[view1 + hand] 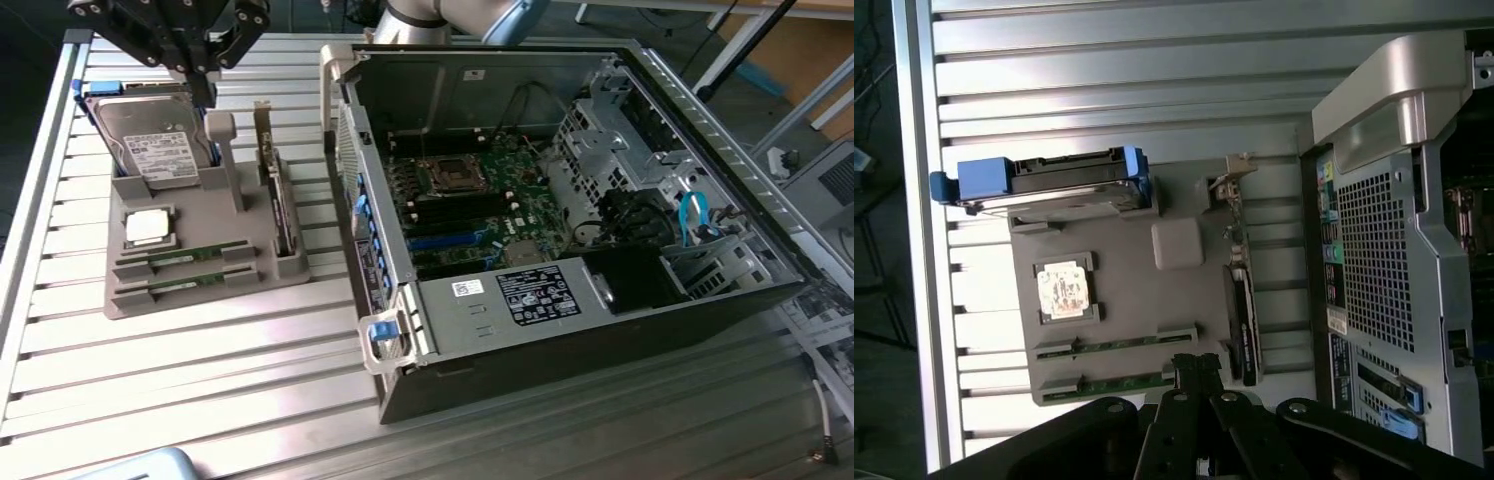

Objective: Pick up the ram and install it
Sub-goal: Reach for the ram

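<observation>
Two alike ram sticks, thin and green, lie in slots at the near end of a grey holder (200, 225): one ram (187, 256) and a second ram (184, 284) beside it. In the wrist view they are the ram (1124, 345) and the other ram (1116, 382). My gripper (202, 92) hangs high over the holder's far end, above the hard drive, well apart from both sticks. Seen from the wrist, the gripper (1194, 368) has its fingers together with nothing between them.
The holder also carries a hard drive (160, 150) in a blue frame, a square silver processor (147, 227) and a dark expansion card (278, 205) standing on edge. An open computer case (574, 330) with its motherboard (487, 215) stands at the exterior view's right, on a slatted metal table (200, 390).
</observation>
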You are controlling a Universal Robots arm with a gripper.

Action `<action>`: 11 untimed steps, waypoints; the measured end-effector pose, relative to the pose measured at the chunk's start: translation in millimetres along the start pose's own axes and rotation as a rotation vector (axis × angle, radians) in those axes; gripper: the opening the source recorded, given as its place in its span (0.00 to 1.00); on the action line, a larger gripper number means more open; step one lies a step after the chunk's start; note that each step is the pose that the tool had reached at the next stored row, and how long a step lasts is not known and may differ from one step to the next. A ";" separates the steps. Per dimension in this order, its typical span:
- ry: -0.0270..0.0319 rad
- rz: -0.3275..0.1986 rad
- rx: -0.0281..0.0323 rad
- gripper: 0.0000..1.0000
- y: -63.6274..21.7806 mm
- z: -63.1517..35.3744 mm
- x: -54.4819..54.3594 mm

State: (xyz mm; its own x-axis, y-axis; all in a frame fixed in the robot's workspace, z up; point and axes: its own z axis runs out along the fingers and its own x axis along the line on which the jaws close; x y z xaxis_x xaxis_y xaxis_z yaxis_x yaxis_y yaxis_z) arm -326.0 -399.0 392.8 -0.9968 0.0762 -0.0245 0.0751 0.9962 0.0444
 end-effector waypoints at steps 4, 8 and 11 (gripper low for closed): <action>0.0000 0.000 0.0000 0.11 -0.5 -0.2 6.6; -0.0001 0.000 0.0000 0.11 -0.9 -0.3 12.7; 0.0000 0.000 0.0000 0.11 -1.2 -0.4 16.8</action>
State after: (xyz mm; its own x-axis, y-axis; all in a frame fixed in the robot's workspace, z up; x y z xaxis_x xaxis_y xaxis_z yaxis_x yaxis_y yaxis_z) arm -342.9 -398.9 392.8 -0.9968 0.0763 -0.0244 0.0751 0.9962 0.0443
